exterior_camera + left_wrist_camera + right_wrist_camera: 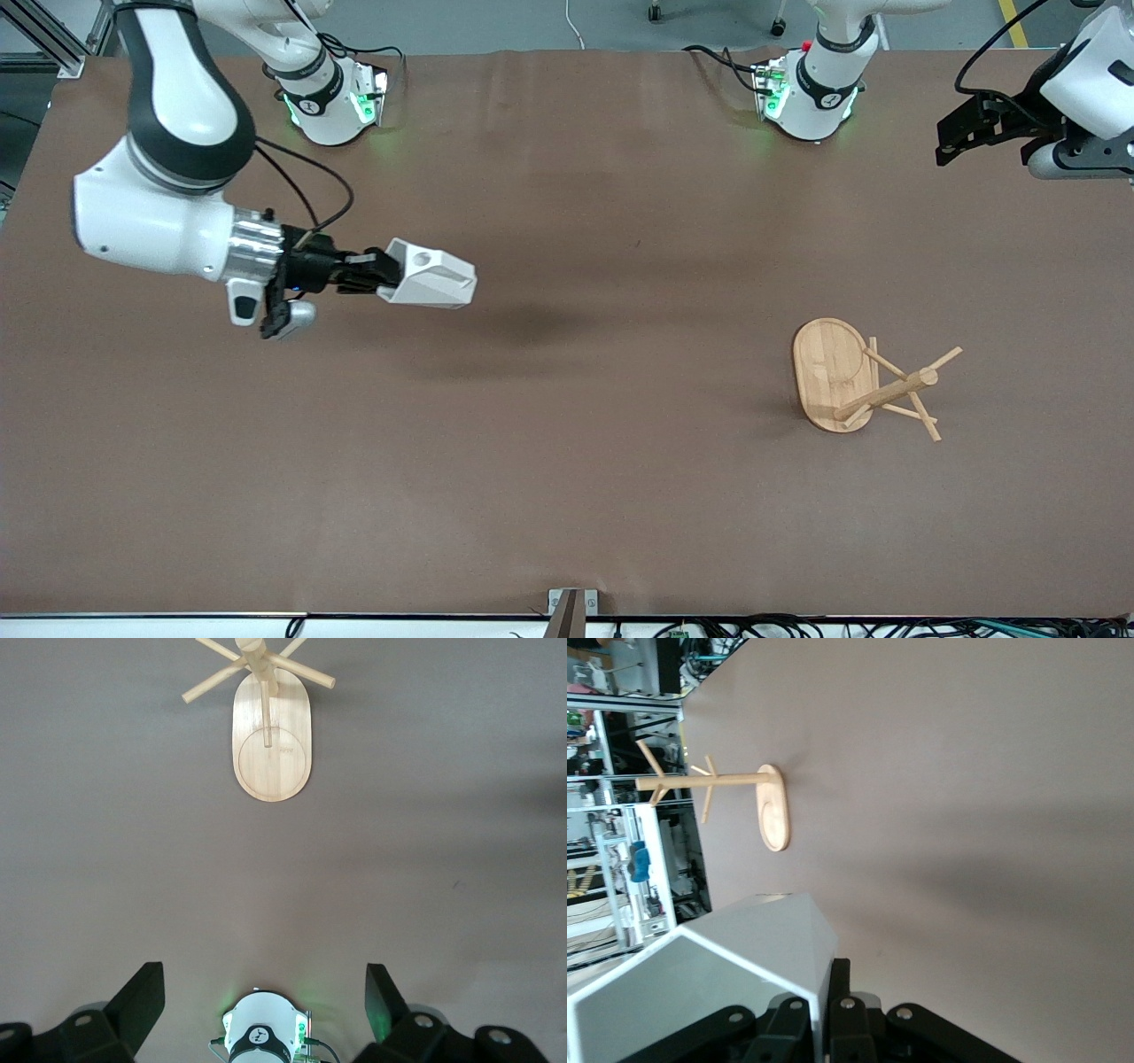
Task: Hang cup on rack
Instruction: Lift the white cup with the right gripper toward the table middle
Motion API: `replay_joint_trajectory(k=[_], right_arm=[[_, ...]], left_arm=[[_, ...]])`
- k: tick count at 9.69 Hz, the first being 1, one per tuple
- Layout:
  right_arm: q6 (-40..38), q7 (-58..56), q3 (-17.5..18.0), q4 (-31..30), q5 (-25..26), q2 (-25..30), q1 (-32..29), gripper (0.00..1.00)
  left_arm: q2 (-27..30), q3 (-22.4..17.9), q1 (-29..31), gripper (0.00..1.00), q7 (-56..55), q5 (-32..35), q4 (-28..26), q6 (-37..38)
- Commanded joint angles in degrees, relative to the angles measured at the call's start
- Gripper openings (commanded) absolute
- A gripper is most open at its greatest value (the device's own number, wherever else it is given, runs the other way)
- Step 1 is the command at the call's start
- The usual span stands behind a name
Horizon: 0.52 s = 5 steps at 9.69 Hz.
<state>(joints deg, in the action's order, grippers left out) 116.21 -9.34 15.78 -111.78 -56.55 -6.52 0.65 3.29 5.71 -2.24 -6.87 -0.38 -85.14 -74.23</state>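
My right gripper (pixel 383 271) is shut on the white faceted cup (pixel 430 275) and holds it on its side in the air over the table toward the right arm's end. The cup's pierced handle tab faces up. In the right wrist view the cup (pixel 718 983) fills the foreground at my right gripper (pixel 830 992). The bamboo rack (pixel 855 377) stands upright toward the left arm's end, with its oval base, post and thin pegs; it also shows in the left wrist view (pixel 270 735) and the right wrist view (pixel 744 793). My left gripper (pixel 952 133) is open and empty, waiting high near its base.
The brown table mat (pixel 567 443) covers the table. The arm bases (pixel 332 97) stand along the edge farthest from the front camera. A small bracket (pixel 571 607) sits at the table edge nearest the front camera.
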Motion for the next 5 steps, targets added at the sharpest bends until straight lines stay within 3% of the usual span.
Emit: replay_joint_trajectory(k=[1, 2, 5], right_arm=[[0.1, 0.6, 2.9, -1.2, -5.1, 0.9, -0.9, 0.01], [0.0, 0.6, 4.1, -1.2, -7.4, 0.9, -0.9, 0.01], [-0.1, 0.3, 7.5, -1.2, -15.7, -0.1, -0.7, 0.00]], left_arm=[[-0.6, 0.4, -0.4, 1.00, -0.5, 0.6, -0.5, 0.9], [-0.6, 1.5, -0.7, 1.00, 0.7, 0.1, -0.6, 0.6], [-0.7, 11.3, -1.0, 1.00, 2.6, -4.1, 0.1, -4.4]])
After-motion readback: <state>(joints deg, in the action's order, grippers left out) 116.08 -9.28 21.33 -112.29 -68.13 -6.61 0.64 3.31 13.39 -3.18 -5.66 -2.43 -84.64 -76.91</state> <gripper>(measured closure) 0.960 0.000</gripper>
